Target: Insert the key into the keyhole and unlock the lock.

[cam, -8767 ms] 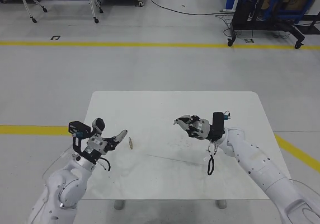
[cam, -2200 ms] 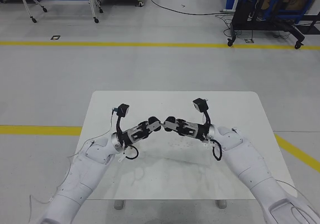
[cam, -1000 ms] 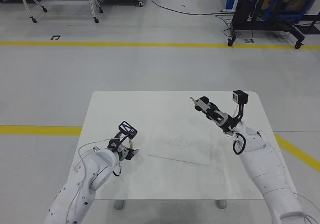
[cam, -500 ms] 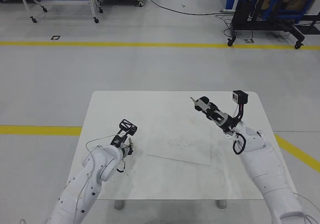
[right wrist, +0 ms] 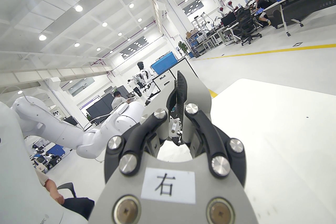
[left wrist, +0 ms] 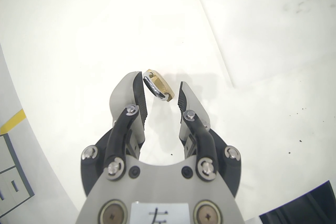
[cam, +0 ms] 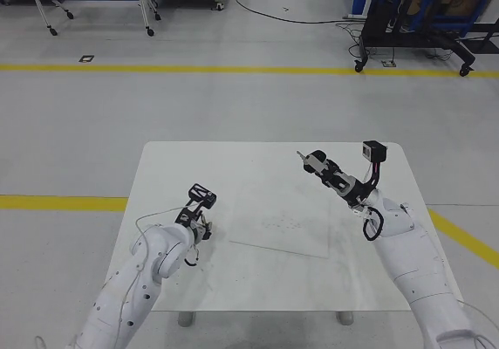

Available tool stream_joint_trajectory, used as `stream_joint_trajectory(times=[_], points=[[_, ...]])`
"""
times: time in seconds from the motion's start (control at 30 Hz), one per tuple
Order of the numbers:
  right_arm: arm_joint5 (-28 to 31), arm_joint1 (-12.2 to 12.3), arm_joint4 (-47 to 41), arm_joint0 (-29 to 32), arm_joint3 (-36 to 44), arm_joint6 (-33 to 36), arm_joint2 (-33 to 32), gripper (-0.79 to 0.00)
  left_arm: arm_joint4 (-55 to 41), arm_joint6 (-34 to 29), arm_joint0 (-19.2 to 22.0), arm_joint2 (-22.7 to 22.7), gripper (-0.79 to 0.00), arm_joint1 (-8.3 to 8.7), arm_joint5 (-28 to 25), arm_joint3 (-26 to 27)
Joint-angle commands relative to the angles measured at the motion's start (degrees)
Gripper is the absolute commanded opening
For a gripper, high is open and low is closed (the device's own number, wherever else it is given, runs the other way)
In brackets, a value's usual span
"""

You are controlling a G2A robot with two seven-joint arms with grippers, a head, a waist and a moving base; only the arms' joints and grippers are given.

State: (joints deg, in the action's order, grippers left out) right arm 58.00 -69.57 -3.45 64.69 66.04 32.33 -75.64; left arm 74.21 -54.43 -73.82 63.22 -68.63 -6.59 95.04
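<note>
The lock (left wrist: 159, 86) lies slanted across the gap of the parted left claw (left wrist: 160, 82).

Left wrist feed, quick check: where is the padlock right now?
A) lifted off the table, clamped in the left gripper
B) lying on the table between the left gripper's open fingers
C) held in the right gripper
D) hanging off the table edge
B: the padlock lies on the table between the open fingers of the left gripper; the right gripper, raised apart, is shut on the key.
</note>
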Motion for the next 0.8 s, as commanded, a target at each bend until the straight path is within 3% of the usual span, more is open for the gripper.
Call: stream_joint_trajectory(times=[0.0, 0.03, 0.13, 0.5, 0.77], points=[[0.0, 0.0, 0.0, 0.0, 0.0, 0.0, 0.0, -0.785, 0.0, -0.1, 0.3, -0.2, -0.557, -0.08, 0.0, -0.7], [0.0, 0.0, 0.0, 0.0, 0.0, 0.0, 0.0, -0.785, 0.2, -0.2, 0.5, -0.2, -0.579, -0.11, 0.2, -1.1], [0.0, 0.0, 0.0, 0.0, 0.0, 0.0, 0.0, -0.785, 0.5, 0.1, 0.8, -0.4, -0.785, -0.20, 0.4, -1.7], [0.0, 0.0, 0.0, 0.0, 0.0, 0.0, 0.0, -0.785, 1.5, 0.5, 0.6, -0.1, -0.785, -0.24, 0.6, -1.4], [0.0, 0.0, 0.0, 0.0, 0.0, 0.0, 0.0, -0.785, -2.2, 1.5, 1.0, 1.4, -0.785, -0.17, -2.2, -1.7]])
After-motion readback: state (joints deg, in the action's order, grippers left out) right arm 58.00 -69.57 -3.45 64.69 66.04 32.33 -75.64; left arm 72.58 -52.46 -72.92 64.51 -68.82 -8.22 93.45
